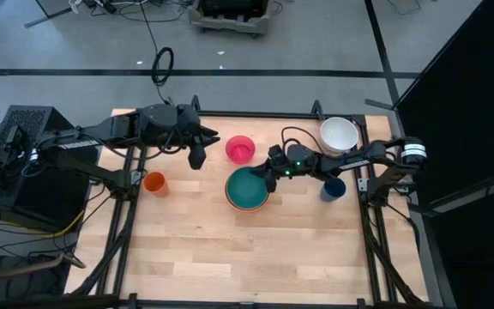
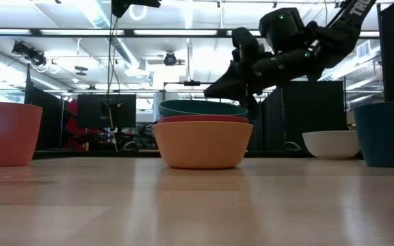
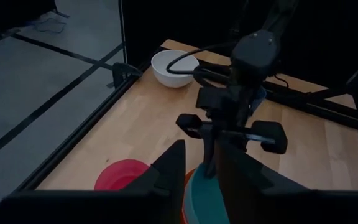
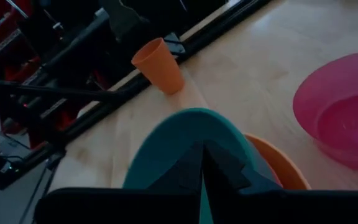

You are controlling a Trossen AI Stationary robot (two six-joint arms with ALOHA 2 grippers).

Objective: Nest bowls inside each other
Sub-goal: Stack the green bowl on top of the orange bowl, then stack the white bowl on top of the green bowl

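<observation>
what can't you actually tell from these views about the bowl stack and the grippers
- Red bowl: only a thin band shows in the low view, between the teal bowl and orange-yellow bowl.
- Right gripper: shut, but the teal rim hides whether it pinches it.
- Left gripper: finger gap too small in the high view.

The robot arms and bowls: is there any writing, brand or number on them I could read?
"TR": white letters on the right arm in the low view, cut off by the picture's edge, so the rest cannot be read.
Bowls, orange cup, dark blue cup: plain, no text.
Nothing else readable in any view.
</observation>
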